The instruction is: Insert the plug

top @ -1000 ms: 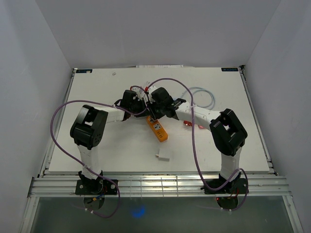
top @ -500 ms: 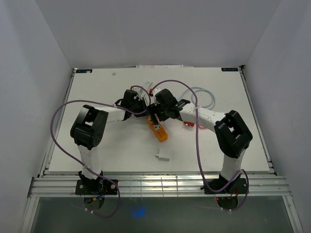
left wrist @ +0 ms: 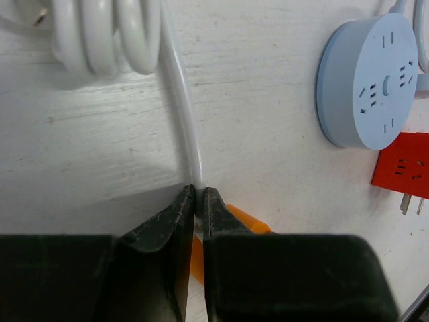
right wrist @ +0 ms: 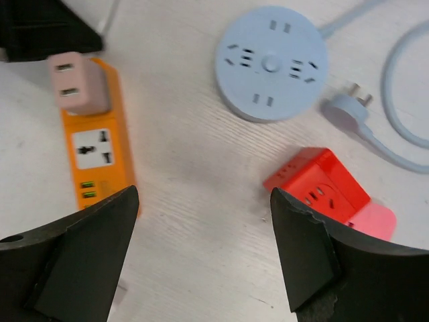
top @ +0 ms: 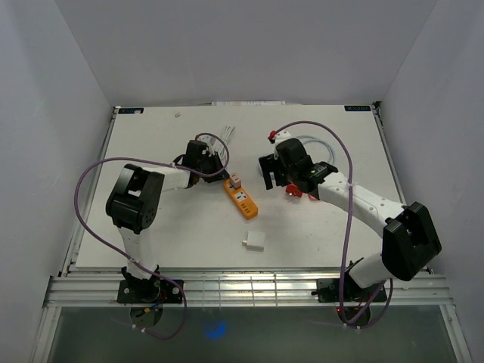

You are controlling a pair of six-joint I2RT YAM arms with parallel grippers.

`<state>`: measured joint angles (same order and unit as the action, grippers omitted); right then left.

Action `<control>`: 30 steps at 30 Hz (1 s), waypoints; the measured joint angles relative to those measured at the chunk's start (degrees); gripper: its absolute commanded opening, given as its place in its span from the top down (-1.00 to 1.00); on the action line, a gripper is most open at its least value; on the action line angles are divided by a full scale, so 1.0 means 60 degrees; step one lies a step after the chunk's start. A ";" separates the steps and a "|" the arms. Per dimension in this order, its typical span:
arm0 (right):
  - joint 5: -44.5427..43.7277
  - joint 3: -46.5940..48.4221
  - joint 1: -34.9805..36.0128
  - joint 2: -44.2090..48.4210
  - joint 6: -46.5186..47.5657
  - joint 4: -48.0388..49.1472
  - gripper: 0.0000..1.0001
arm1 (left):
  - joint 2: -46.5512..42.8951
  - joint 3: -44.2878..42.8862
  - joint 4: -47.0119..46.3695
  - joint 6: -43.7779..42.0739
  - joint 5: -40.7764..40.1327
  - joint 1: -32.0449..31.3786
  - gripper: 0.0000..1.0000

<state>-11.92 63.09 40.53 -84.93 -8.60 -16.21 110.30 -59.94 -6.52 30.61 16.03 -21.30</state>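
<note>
An orange power strip (top: 243, 199) lies mid-table, and a pink plug (top: 235, 181) sits in the socket at its far end. The right wrist view shows the plug (right wrist: 74, 84) seated in the strip (right wrist: 100, 154). My right gripper (top: 271, 180) stands open to the right of the strip, apart from it, with only bare table between its fingers (right wrist: 204, 194). My left gripper (top: 218, 173) is at the strip's far end. In the left wrist view its jaws (left wrist: 199, 191) are pinched on the strip's white cable (left wrist: 181, 100), with the orange strip (left wrist: 244, 218) just beyond them.
A round blue socket (right wrist: 271, 64) with its blue cord and plug (right wrist: 345, 107) lies right of the strip. A red cube adapter (right wrist: 318, 184) sits near it. A small white block (top: 254, 241) lies nearer the arms. Coiled white cable (left wrist: 107, 33) lies by the left gripper.
My right gripper has opened, let go of the pink plug and drawn back to the right. The plug stays in the strip. The left gripper stays at the cable.
</note>
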 measured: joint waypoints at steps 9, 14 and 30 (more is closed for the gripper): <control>-0.1078 -0.0805 -0.1708 0.0605 -0.0623 -0.0423 -0.95 | -0.0444 0.0525 -0.0277 0.0138 0.0200 0.0200 -0.23; -0.1333 -0.0801 -0.1945 0.0419 -0.0929 -0.0561 -0.93 | -0.0739 0.0718 -0.0459 0.0164 0.0240 0.0200 -0.55; -0.1647 -0.0222 -0.1996 -0.1636 -0.1708 -0.0754 -0.57 | -0.2171 0.1676 -0.0525 0.0113 -0.0670 0.0200 -0.56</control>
<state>-21.80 61.76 28.56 -94.74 -18.85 -20.73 97.27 -49.89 -9.67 31.29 12.01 -20.10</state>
